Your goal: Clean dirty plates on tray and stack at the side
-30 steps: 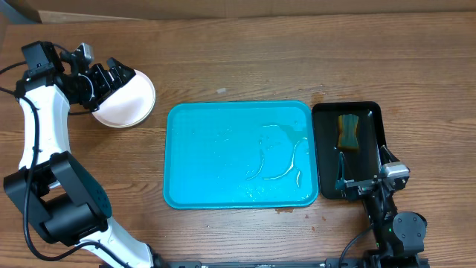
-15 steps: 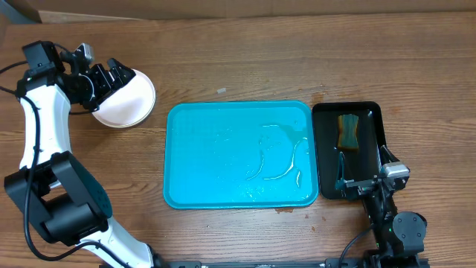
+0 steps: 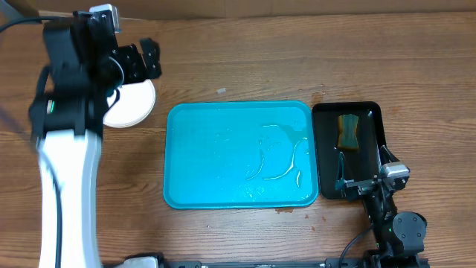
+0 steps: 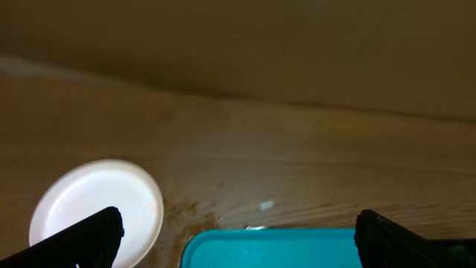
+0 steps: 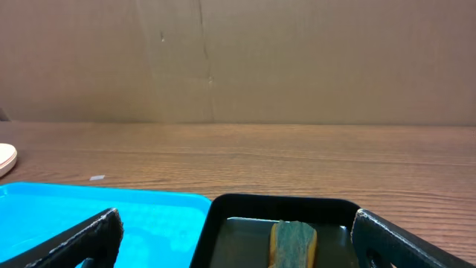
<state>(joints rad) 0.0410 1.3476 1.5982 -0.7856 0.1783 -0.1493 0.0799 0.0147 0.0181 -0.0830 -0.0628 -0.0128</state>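
- While the left gripper hangs wide open and empty above them, the plates sit just left of the tray. The arm half hides them overhead, but the left wrist view shows the upper part of the white top plate.
- Only the overhead view shows wet streaks on the tray.
- Right of the tray, the right gripper gapes empty over the black tray holding a sponge.

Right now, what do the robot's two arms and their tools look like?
The left arm has white shells, black joints and a black cable near its top; the left tool is black. The right arm is black, with a silver block beside the black right tool.
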